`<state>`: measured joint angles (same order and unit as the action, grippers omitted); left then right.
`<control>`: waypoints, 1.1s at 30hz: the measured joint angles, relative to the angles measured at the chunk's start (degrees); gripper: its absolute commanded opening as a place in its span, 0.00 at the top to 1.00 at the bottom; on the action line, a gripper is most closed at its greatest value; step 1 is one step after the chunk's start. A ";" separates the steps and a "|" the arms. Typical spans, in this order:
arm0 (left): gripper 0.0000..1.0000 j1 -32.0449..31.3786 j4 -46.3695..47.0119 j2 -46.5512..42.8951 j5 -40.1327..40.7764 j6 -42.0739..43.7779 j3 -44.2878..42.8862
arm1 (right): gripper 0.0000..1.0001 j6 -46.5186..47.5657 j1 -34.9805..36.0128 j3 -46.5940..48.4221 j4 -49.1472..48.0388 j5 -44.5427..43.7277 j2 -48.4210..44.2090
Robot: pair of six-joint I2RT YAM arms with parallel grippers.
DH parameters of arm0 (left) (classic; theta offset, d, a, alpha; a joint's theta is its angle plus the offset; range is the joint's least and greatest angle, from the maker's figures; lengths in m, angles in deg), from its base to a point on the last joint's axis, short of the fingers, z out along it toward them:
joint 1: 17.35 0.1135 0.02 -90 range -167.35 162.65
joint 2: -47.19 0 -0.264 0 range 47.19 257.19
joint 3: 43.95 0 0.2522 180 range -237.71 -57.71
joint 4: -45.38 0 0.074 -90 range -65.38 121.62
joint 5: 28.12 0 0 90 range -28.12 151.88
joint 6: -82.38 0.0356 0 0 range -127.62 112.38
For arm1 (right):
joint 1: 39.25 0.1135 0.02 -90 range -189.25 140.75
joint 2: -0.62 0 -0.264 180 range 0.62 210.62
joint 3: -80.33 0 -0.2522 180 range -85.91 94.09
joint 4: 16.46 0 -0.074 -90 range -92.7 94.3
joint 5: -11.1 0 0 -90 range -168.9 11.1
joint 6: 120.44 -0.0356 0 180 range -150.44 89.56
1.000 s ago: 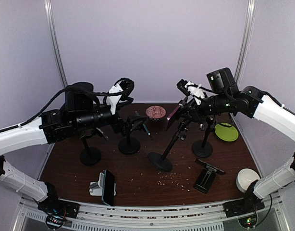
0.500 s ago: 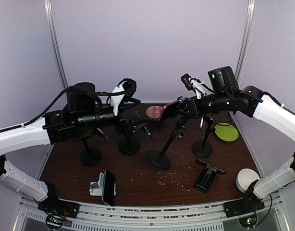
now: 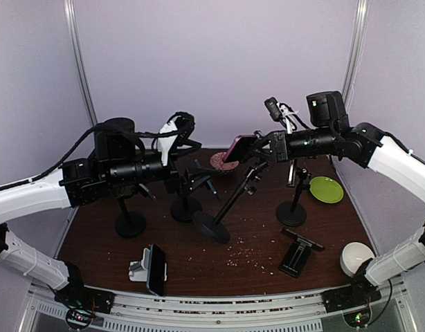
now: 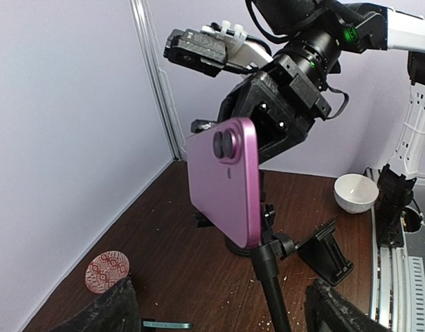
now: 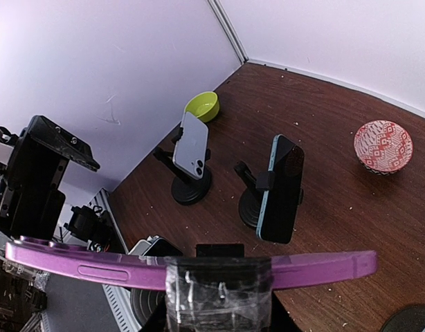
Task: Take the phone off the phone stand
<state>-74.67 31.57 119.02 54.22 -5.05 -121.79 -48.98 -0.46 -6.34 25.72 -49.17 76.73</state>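
**Right claw clenched on purple phone; stand leaning**

Materials: the purple phone (image 4: 223, 183) is a smooth, flat slab with rounded corners. The stand (image 3: 230, 200) is a thin black pole on a round black disc. The table (image 3: 261, 273) is dark brown wood scattered with pale crumbs.

Right claw (image 3: 261, 149): clenched on the phone's long edge. Left claw (image 4: 223, 308): released, its jaws wide apart, the stand's pole rising just ahead of it and the phone above.

Left wrist view only: the phone's back with two round lenses, and its lower end meeting the pole's top joint.

Right wrist view only: the phone edge-on with a long side button, and a finger (image 5: 219, 287) wrapped in clear, crinkled tape beneath it.

Top view only: the pole slants down from the right claw to its disc, tilted and held off the table.
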 measured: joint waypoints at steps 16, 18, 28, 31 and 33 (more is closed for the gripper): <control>0.22 0.00 -2.03 0.50 5.33 -1.22 -1.14 | 1.00 -1.05 -0.04 2.71 9.81 -10.54 -0.11; 0.22 0.00 -2.03 1.66 5.09 -1.53 -1.99 | 1.00 -1.03 -0.04 3.54 12.00 -12.17 -0.09; 0.27 -0.17 -1.77 7.78 2.25 -2.89 -6.67 | 1.00 -1.68 0.74 7.74 20.22 -19.19 0.83; 0.28 -0.17 -1.57 9.81 2.23 -3.89 -8.79 | 1.00 -2.38 1.73 9.14 21.51 -20.87 2.14; 0.28 -0.24 -1.20 11.04 1.99 -4.52 -9.73 | 1.00 -2.73 2.60 9.88 21.94 -21.66 3.13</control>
<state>-74.91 30.36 130.06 56.20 -9.58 -131.51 -51.71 2.14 3.54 47.67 -70.83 79.86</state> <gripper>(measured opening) 0.723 0.285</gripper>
